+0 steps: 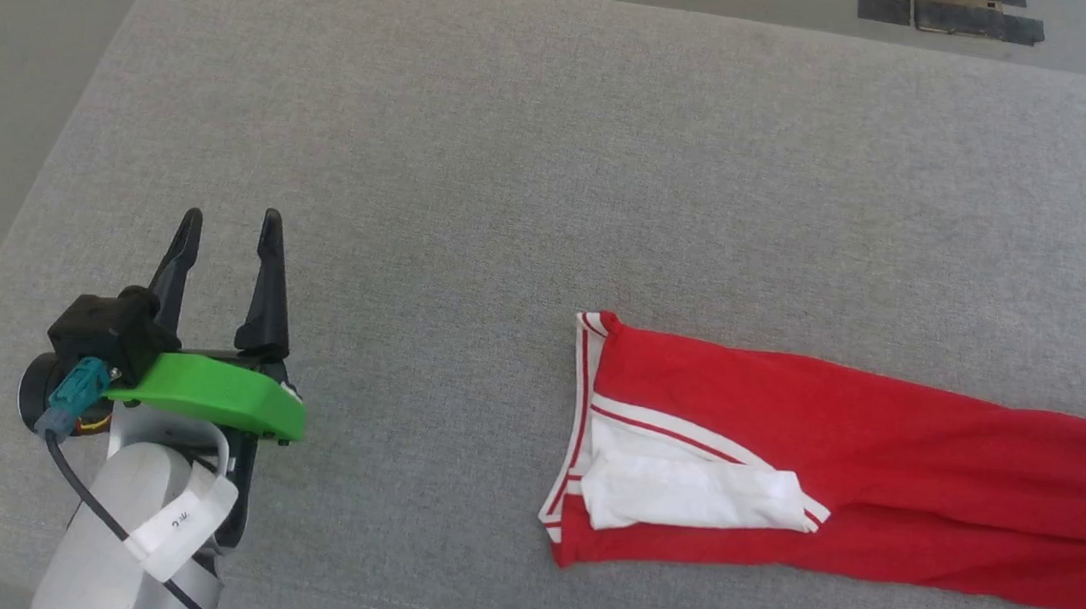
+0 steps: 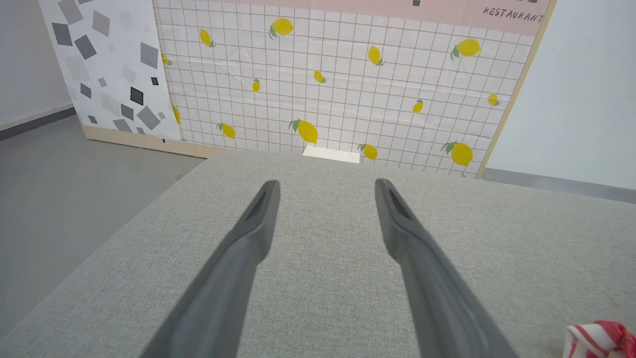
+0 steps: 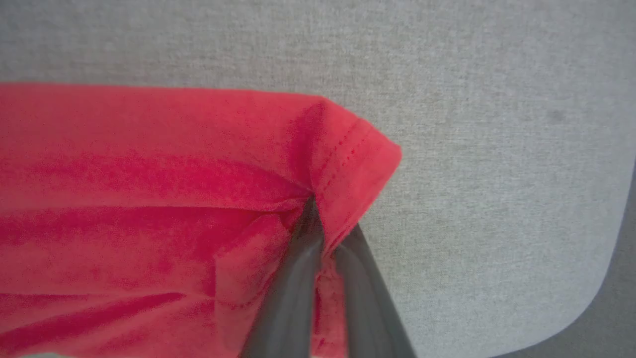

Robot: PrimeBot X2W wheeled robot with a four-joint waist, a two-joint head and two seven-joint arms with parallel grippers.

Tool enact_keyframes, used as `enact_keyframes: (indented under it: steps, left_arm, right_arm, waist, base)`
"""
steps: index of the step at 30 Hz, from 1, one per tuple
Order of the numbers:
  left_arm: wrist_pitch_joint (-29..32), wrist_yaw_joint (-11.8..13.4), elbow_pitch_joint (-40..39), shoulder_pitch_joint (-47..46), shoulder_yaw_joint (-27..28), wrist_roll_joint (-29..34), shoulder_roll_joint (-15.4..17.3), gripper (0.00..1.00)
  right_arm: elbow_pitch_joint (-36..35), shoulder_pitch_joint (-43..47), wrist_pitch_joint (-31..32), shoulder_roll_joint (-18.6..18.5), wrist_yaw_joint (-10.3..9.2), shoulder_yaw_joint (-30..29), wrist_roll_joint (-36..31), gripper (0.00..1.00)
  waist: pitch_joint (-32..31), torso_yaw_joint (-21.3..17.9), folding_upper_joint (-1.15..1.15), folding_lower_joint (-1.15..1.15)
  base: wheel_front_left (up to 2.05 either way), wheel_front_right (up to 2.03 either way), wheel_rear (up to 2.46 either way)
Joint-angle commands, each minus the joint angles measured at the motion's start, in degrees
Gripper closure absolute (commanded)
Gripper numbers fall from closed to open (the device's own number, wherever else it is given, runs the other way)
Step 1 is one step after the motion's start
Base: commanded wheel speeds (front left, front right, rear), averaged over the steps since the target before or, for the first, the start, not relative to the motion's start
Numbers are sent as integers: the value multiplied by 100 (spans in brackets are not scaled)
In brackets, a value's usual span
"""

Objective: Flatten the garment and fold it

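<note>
The garment lies on the grey padded table as a long narrow red strip, running off the right edge of the head view. A white sleeve and striped trim rest on its left end. My left gripper hovers open over bare fabric at the lower left, well apart from the garment; its two dark fingers spread wide in the left wrist view, where a bit of the garment's striped trim peeks in at the lower right. My right gripper is shut on the garment's red hemmed corner.
The table's rounded corner curves near the pinched hem. Beyond the table stand a lemon-patterned grid panel and a grey speckled panel. Grey floor surrounds the table. Dark tape strips mark the floor at the far right.
</note>
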Motion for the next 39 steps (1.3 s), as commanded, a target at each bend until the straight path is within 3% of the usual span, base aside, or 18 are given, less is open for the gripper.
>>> enact_keyframes:
  steps: [1, 8, 15, 22, 29, 39]
  left_arm:
    - [-26, -30, 29, 38, 7, 83, -40, 0]
    - [-26, -40, 154, 135, 16, 106, -10, 0]
    - [34, 43, 195, 277, 23, 100, 39, 0]
    - [84, 137, 174, 331, 20, 73, 31, 0]
    - [102, 161, 172, 372, -8, 11, -3, 0]
    - [109, 166, 147, 343, -46, -54, -13, 0]
  right_arm:
    - [1, -97, 34, 27, -13, -83, -129, 100]
    - [-557, -33, 698, 55, -13, 175, -327, 100]
    - [-2109, 145, 2118, -132, -13, 930, 57, 100]
    - [-3584, 188, 2911, 119, -13, 1638, 601, 100]
    - [-3834, -38, 2704, 737, -13, 2472, 849, 100]
    - [-2897, -787, 1679, 1738, -13, 3460, 922, 100]
  waist:
    - [-11, -2, 0, -1]
    - [-185, -111, 0, -1]
    - [-403, -259, 0, -1]
    - [-557, -348, 0, -1]
    - [-624, -329, 0, -1]
    - [-504, -114, 0, -1]
  base:
    - [0, 0, 0]
    - [0, 0, 0]
    - [0, 0, 0]
    - [0, 0, 0]
    - [0, 0, 0]
    - [0, 0, 0]
